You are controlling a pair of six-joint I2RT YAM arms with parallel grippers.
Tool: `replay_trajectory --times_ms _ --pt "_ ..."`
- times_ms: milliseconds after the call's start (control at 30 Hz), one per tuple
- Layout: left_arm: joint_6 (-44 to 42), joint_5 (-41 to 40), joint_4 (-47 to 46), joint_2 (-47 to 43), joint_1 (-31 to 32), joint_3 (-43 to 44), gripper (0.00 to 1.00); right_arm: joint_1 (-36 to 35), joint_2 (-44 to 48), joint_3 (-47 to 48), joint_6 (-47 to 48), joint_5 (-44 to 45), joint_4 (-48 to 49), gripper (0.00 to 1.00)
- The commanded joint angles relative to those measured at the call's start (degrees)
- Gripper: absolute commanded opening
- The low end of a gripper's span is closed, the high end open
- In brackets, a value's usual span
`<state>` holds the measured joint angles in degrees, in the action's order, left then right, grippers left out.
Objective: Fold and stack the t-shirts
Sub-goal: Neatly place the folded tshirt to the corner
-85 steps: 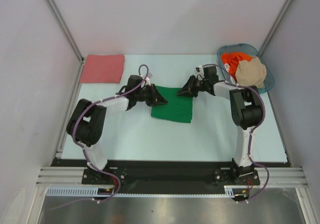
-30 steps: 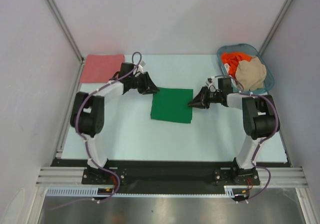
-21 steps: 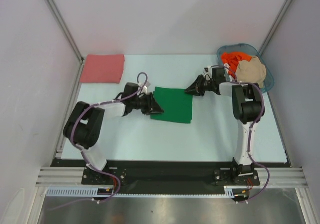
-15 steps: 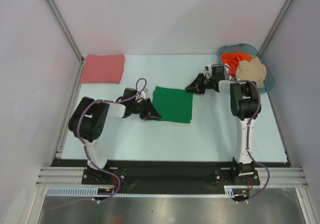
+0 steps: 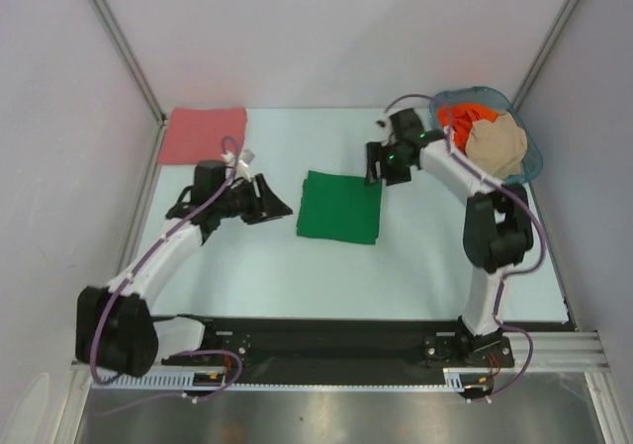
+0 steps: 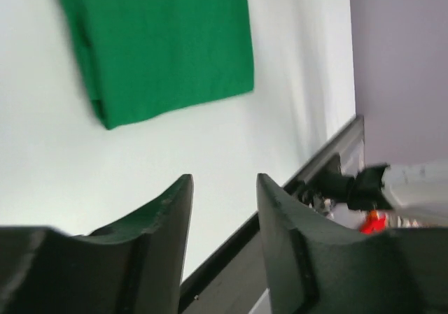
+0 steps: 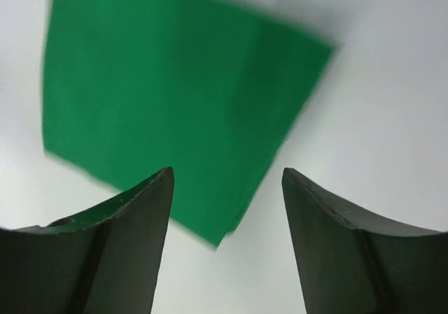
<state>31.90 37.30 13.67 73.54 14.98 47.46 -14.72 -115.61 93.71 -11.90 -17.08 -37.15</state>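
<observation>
The left tool (image 5: 280, 206) stands with its jaws partly parted and nothing between them; in its wrist view the pale counter (image 5: 257, 266) and its dark front edge show through the gap. Ahead of its fingertips, near but not touching, lies the bright green t-shirt (image 5: 339, 207), folded into a flat rectangle with a layered edge on the side facing this tool. The right tool (image 7: 227, 174) is spread wide and also holds nothing. It hangs over the far right corner of that same green t-shirt and is clear of the cloth, which fills most of the space beyond its fingertips in the wrist view. Behind the right tool, off to its right, the blue-grey plastic basket (image 5: 534, 162) sits at the far corner of the counter. The orange-red t-shirt (image 5: 455, 121) is crumpled inside it, and the beige t-shirt (image 5: 495, 142) is bunched against it on the side nearer the arms. Well apart from the left tool, behind it and to its left, the salmon-pink t-shirt (image 5: 203, 134) lies folded flat in the far left corner of the counter.
</observation>
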Motion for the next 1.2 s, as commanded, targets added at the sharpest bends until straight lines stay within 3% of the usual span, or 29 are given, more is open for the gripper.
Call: replay_trajectory --times_ms 0,33,100,133,200,267,367,467,600,667,767,867,933,1067,1167 --pt "0.87 -5.04 10.49 -5.85 -6.27 0.79 0.53 -14.69 14.67 -7.29 13.19 20.99 -2.96 0.70" --pt "2.01 -6.17 12.33 -6.82 -9.33 0.96 0.55 -21.34 16.28 -12.97 14.87 28.87 -0.93 0.72" --pt "4.30 -7.32 13.48 -8.32 -11.90 1.84 0.55 -27.52 20.49 -19.06 20.31 35.24 7.55 0.72" --pt "5.27 -8.29 15.31 -8.32 -14.17 2.28 0.55 -34.17 21.65 -24.49 27.04 36.93 10.83 0.73" --pt "6.33 -9.00 17.34 -7.54 -16.29 3.68 0.55 -39.83 22.27 -29.09 34.02 42.19 18.90 0.78" --pt "7.20 -9.78 19.46 -6.92 -18.40 4.48 0.53 -44.32 19.39 -30.34 40.98 44.23 20.70 0.78" --pt "8.87 -13.21 20.69 -7.62 -21.30 4.66 0.55 -45.92 13.06 -28.77 45.45 45.56 22.55 0.74" --pt "10.98 -8.41 20.87 -7.01 -24.91 3.60 0.56 -46.80 7.88 -27.01 50.46 46.18 24.75 0.68" --pt "10.64 -7.24 20.78 -5.42 -25.27 3.43 0.59 -46.71 2.07 -25.51 55.22 45.55 28.08 0.61" --pt "10.47 -7.42 20.43 -4.98 -25.35 3.34 0.65 -46.28 -0.13 -24.20 56.02 45.56 28.88 0.58" --pt "9.23 -5.48 19.29 -2.80 -25.35 3.43 0.73 -46.19 -3.03 -21.65 57.16 44.50 29.24 0.48" --pt "8.88 -3.03 17.80 0.97 -25.44 4.39 0.80 -45.66 -4.10 -19.71 56.64 44.68 27.57 0.29" --pt "9.58 0.12 14.38 3.18 -25.44 5.09 0.88 -45.14 -3.39 -19.36 55.94 44.24 26.95 0.22" --pt "10.11 5.06 8.49 11.17 -24.30 7.55 0.89 -43.38 -1.64 -17.60 54.36 43.63 23.79 0.00" --pt "12.04 8.21 4.54 18.64 -20.71 11.94 0.91 -42.32 2.05 -18.12 54.09 41.79 21.68 0.00"
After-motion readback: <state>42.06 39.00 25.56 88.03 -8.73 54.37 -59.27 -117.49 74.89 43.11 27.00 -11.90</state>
